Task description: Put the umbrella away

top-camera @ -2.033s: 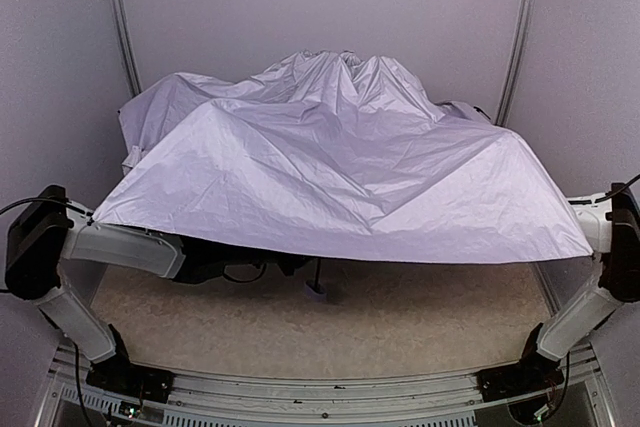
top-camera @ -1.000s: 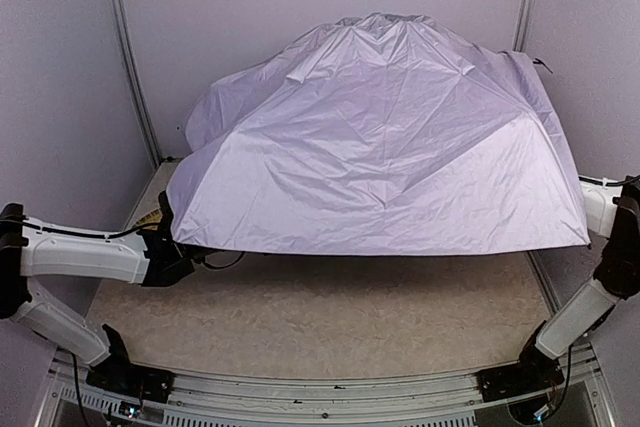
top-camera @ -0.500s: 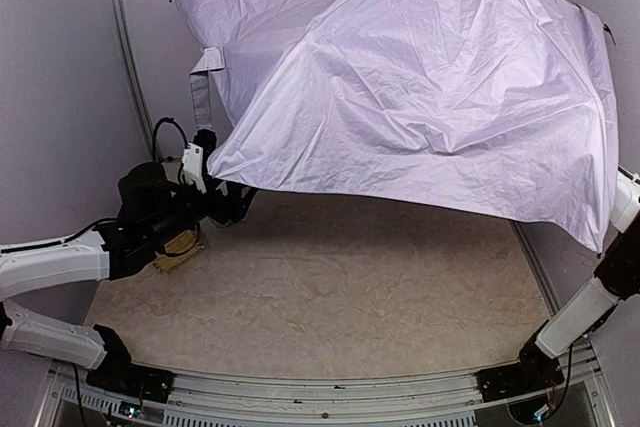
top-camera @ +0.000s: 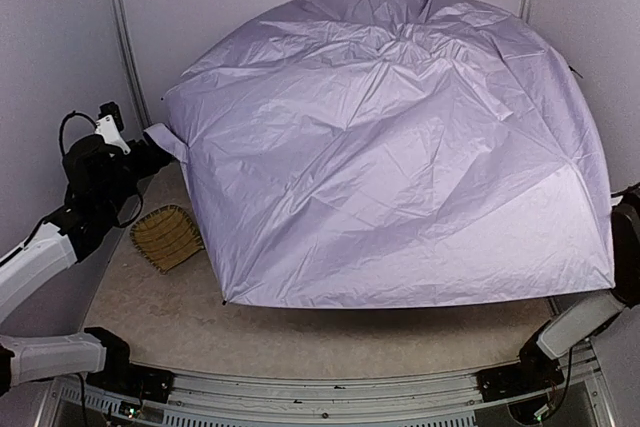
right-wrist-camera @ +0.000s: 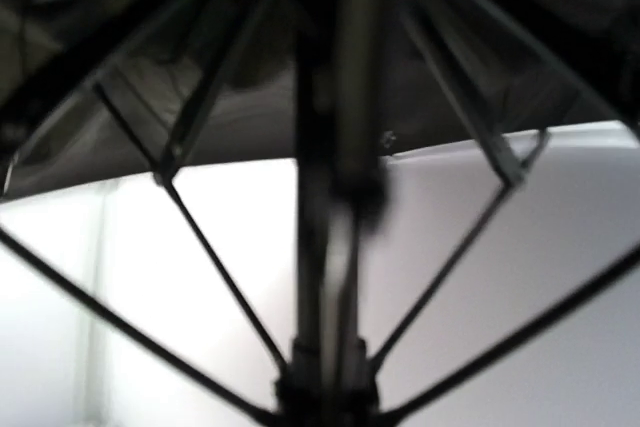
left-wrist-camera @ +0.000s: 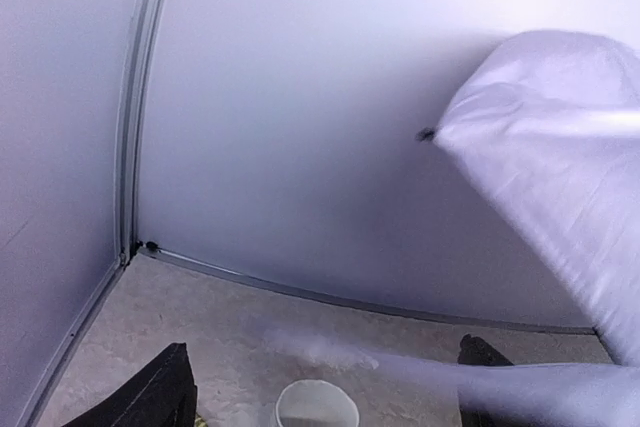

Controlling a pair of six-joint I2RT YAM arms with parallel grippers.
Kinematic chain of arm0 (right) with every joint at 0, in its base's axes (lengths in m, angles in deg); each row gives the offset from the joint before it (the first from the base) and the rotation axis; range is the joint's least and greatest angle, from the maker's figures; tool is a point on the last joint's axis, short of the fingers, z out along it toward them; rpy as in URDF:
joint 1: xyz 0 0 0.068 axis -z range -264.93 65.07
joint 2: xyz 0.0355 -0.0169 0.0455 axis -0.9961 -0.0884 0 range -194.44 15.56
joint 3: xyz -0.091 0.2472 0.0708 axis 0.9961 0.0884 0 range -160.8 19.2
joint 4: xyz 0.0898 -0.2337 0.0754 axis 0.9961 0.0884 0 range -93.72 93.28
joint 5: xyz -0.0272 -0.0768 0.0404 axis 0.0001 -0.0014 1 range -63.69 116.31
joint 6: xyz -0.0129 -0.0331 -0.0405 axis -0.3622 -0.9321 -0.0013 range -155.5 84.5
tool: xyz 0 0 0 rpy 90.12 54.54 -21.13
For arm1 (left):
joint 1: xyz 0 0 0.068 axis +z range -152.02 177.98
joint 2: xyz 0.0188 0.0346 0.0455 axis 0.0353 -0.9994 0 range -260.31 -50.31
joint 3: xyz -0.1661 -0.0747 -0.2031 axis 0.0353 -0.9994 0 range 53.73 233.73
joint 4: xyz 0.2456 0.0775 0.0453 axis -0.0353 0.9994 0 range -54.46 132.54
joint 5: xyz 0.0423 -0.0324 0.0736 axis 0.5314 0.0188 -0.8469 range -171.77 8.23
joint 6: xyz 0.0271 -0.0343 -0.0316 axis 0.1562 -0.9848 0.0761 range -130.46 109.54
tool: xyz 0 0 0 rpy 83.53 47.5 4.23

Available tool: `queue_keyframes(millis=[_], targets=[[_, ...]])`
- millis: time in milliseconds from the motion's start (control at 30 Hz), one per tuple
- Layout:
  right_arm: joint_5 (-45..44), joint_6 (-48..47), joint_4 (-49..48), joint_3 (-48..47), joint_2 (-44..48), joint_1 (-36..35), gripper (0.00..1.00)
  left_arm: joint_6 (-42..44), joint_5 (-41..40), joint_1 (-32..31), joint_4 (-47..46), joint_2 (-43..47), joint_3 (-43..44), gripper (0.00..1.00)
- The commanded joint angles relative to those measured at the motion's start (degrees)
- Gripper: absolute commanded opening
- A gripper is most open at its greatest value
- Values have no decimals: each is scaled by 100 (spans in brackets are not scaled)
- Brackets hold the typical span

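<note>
The umbrella [top-camera: 400, 157] stands open, its pale lavender canopy spread over most of the table and its lower rim well above the tabletop. My left gripper [top-camera: 148, 150] is open at the canopy's left edge, beside a loose lavender strap [top-camera: 163, 137]. In the left wrist view, the left gripper [left-wrist-camera: 322, 372] holds nothing, and the blurred strap [left-wrist-camera: 470, 379] passes between the wide-apart fingers [left-wrist-camera: 165, 392]. My right gripper is hidden under the canopy. The right wrist view looks up the black shaft [right-wrist-camera: 335, 177] and ribs from close by, as from a grip low on the shaft.
A small woven tray [top-camera: 168, 237] lies on the table left of the canopy. A white cup [left-wrist-camera: 317, 409] stands below the left gripper. Grey walls and metal posts [top-camera: 120, 27] close in the back and sides. The right arm [top-camera: 628, 247] shows at the far right edge.
The canopy swung down from high on the right and now covers the table. The left gripper opened wide, let go of the canopy's edge and drew back to the left.
</note>
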Motion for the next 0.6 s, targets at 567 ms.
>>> queue_keyframes(millis=[567], targets=[[297,218,-3712,2679,-962,-469,0,856,522,-1210,-602,-309,228,87]])
